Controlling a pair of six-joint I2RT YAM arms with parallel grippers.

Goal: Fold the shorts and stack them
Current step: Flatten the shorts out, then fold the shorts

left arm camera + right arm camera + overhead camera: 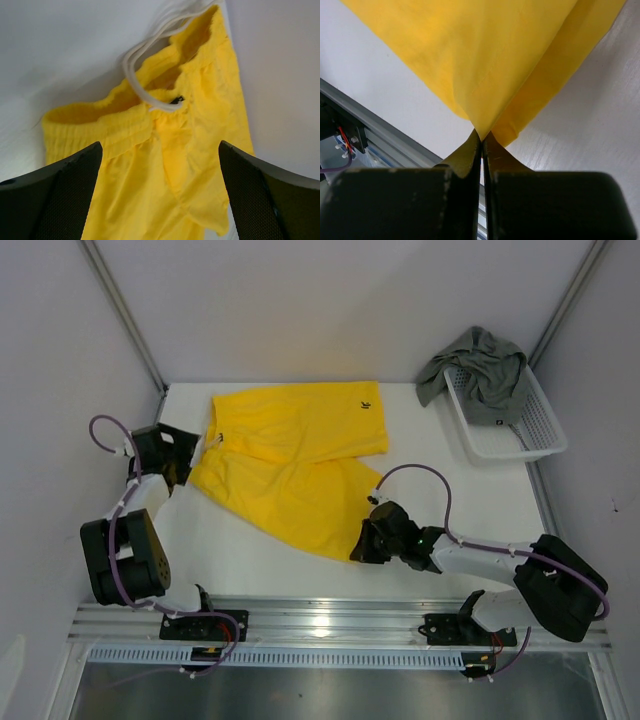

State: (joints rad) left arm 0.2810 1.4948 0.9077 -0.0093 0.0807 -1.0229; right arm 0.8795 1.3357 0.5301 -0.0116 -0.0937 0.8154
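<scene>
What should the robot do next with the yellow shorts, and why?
Probably the left gripper should close on the near waistband corner while the right keeps its pinch on the leg corner, so both can fold the yellow shorts: they lie spread open, and the left gripper is open, holding nothing.

A white mesh basket sits at the far right corner of the white table.

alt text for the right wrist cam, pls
The right pincer, jaws closed, pinches an edge of the yellow shorts, and the cloth fans out from the grip to fill the top of the frame. Around it is the white table, with a metal rail at lower left.
</scene>
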